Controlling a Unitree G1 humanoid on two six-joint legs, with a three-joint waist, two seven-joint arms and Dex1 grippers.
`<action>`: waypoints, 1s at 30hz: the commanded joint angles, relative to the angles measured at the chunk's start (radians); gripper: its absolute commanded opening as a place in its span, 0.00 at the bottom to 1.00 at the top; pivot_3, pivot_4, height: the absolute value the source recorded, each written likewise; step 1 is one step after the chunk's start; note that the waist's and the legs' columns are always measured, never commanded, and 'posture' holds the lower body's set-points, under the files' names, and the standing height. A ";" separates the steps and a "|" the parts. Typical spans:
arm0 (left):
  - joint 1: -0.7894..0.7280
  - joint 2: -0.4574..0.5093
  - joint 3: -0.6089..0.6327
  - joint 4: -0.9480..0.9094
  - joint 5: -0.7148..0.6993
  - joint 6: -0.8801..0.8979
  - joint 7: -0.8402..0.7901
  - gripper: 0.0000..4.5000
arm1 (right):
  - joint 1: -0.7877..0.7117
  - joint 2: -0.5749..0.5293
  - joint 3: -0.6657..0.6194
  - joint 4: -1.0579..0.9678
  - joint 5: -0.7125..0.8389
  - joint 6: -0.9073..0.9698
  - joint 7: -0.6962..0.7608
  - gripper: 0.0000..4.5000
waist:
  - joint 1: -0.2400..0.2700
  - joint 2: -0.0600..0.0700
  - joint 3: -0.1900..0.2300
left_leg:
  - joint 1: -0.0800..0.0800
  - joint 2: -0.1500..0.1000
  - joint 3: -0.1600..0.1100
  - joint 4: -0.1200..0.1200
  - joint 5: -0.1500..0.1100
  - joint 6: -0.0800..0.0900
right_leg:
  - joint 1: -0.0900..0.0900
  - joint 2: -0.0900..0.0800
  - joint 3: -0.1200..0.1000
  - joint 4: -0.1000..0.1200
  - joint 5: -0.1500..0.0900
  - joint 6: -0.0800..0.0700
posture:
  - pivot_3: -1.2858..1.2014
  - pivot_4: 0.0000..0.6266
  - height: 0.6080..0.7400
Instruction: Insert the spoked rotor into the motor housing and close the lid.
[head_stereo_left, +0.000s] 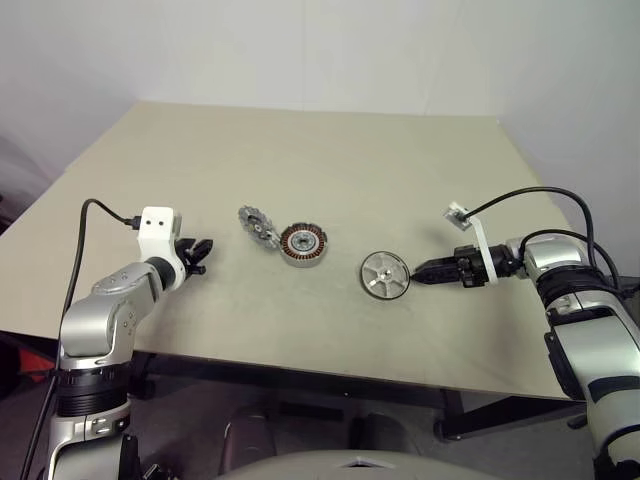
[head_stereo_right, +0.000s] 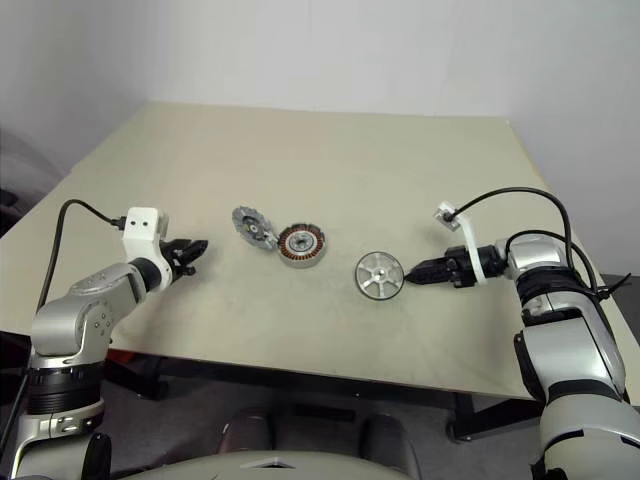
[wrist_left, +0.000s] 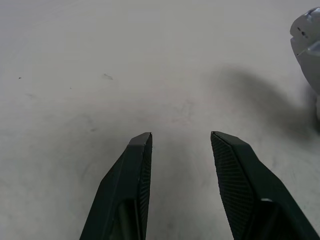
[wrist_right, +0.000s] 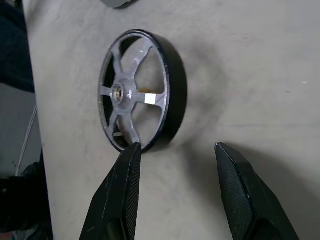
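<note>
The spoked rotor (wrist_right: 134, 97), a silver wheel with a dark rim, lies tilted on the bench (head_stereo_left: 330, 170). The right gripper (wrist_right: 175, 155) and the left gripper (wrist_left: 180, 142) both stand parted, empty.

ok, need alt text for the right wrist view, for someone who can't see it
The right gripper hangs open over the beige table, its two black fingers apart and empty. Just beyond the fingertips lies the spoked rotor, a silver wheel with a dark rim and central hub, not gripped.
</note>
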 joint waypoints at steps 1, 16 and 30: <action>-0.016 0.010 0.000 -0.028 0.001 -0.020 0.001 0.44 | 0.025 0.011 0.017 -0.048 0.035 0.016 0.067 0.58 | 0.000 0.000 0.000 | 0.000 0.000 0.000 0.000 0.000 0.000 | 0.000 0.000 0.000 0.000 0.000 0.000 | 0.52 0.00 1.00; 0.000 0.017 -0.007 -0.039 0.010 -0.021 0.006 0.44 | 0.031 0.148 -0.060 -0.097 0.058 0.279 -0.044 0.58 | -0.008 -0.002 -0.002 | 0.009 0.001 0.000 -0.002 0.000 -0.001 | 0.006 0.002 0.001 0.000 0.000 0.000 | 0.52 0.00 1.00; -0.003 0.057 -0.020 -0.110 -0.067 -0.020 -0.114 0.44 | -0.011 0.195 -0.169 -0.199 0.141 0.520 -0.127 0.09 | -0.004 -0.001 -0.001 | 0.018 0.000 0.000 -0.002 0.000 -0.002 | 0.016 0.000 0.001 -0.002 0.000 0.001 | 0.52 0.00 1.00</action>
